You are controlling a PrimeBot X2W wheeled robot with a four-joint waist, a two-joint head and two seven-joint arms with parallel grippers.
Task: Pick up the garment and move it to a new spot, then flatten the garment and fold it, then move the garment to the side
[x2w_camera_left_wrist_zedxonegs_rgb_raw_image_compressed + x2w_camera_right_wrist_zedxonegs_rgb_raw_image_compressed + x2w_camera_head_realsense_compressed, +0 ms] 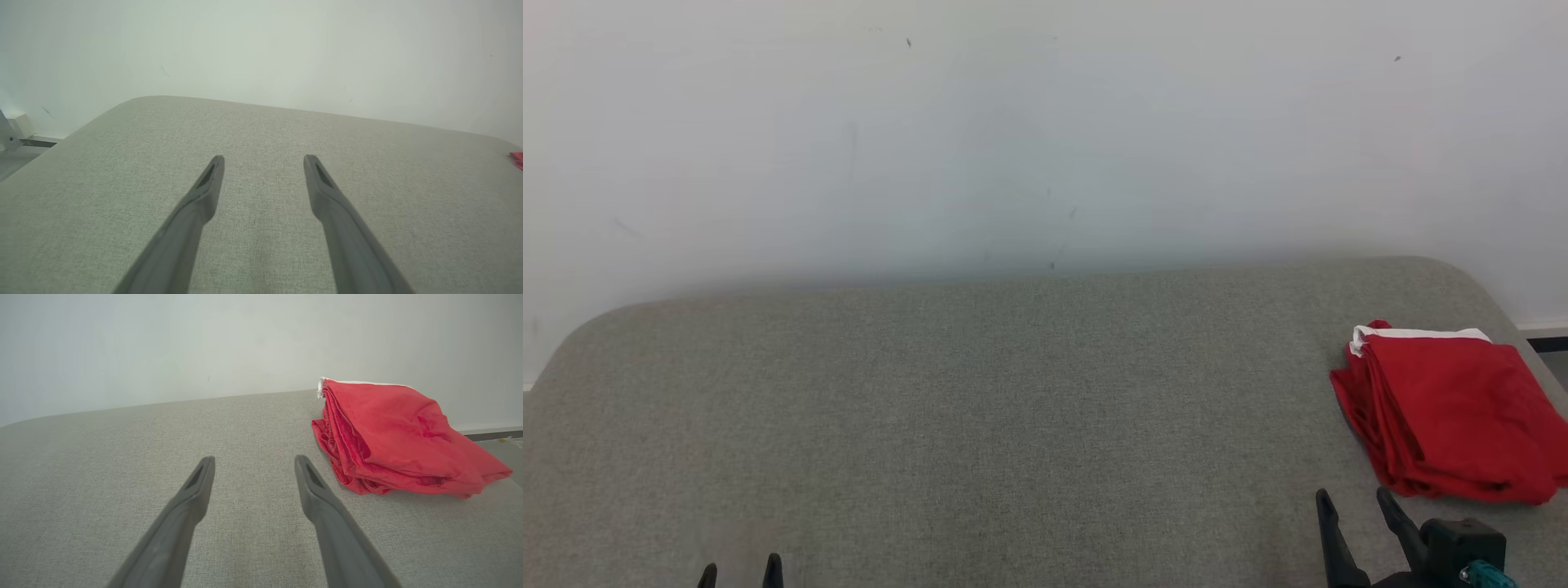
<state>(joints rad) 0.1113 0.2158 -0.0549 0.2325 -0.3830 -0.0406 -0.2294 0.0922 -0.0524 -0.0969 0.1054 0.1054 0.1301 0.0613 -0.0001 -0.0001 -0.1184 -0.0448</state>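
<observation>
Folded red garment (1450, 416) is seen on grey surface (980, 392), just ahead & to the right of right gripper (1352, 495), untouched. Both sets of jaws are spread wide w/ nothing held. Left gripper (741, 563) is placed well apart, garment far to its right.

the garment (1454, 416) is soft red cloth, matt and creased, edged in white. the surface (980, 408) under it is coarse grey woven fabric. the wall (1045, 131) is smooth, matt. the left gripper (264, 157) and right gripper (254, 458) look like dark matt plastic.
</observation>
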